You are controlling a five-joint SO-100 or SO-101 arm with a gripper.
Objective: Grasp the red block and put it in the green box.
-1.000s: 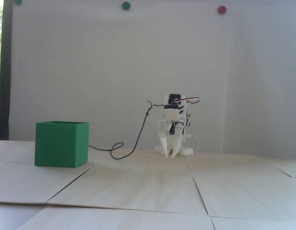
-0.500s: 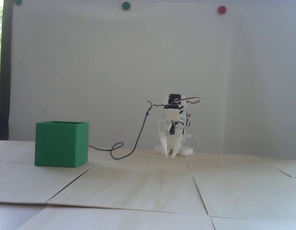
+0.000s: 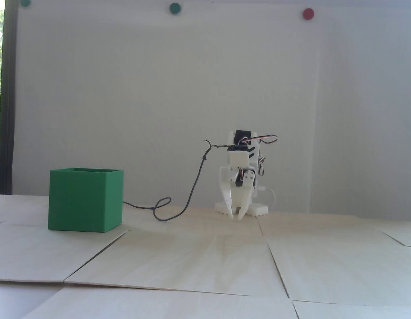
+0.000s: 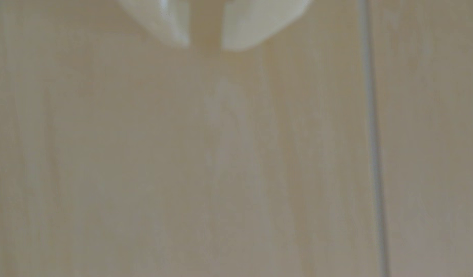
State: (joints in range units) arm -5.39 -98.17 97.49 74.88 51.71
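The green box (image 3: 82, 202) stands on the pale wooden table at the left of the fixed view, open side up; its inside is hidden. The red block shows in neither view. My white arm is folded at the back of the table. My gripper (image 3: 236, 216) points down, close over the table, well to the right of the box. In the wrist view the gripper (image 4: 206, 46) enters from the top edge. Its two white fingertips (image 4: 240, 37) stand a narrow gap apart with nothing between them, only bare wood below.
A dark cable (image 3: 192, 192) loops on the table between the box and the arm. The table is made of wooden panels with seams (image 4: 373, 159). Round green (image 3: 174, 8) and red (image 3: 308, 13) dots sit high on the white wall.
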